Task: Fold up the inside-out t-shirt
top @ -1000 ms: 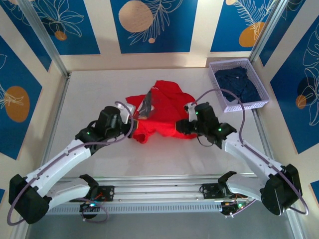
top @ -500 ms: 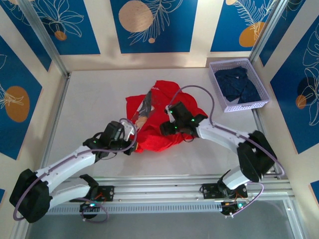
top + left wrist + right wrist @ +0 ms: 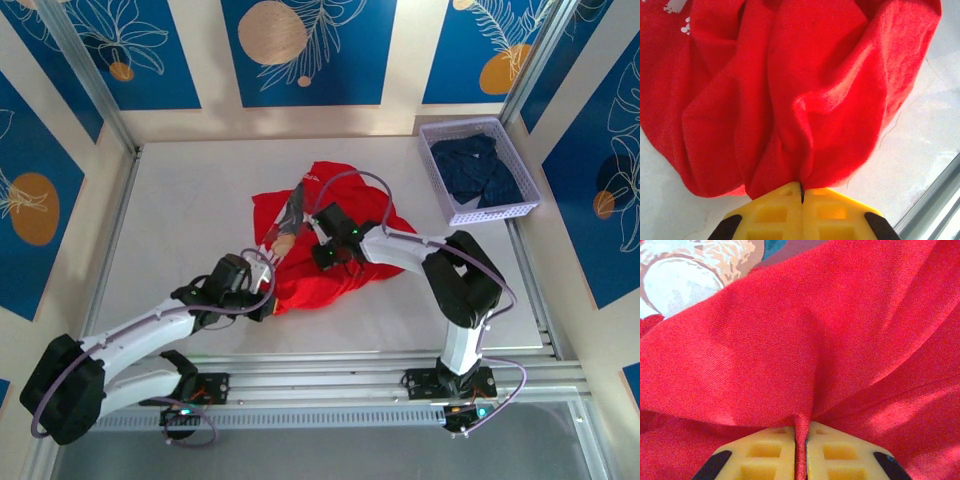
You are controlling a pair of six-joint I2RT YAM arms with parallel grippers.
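Most t-shirt (image 3: 335, 188) print (image 3: 286, 224) apparently under folds

I am watching the inside-out t-shirt (image 3: 310, 280) lying crumpled in a bright red heap near the middle of the white table (image 3: 180, 200), bunched rather than flat, with its plain face mostly showing. A strip of its tan-and-white printed picture (image 3: 285, 225) is peeking out along the heap's left side. In both wrist views I am seeing the red cloth gathering into deep folds that are converging toward the bottom edge.
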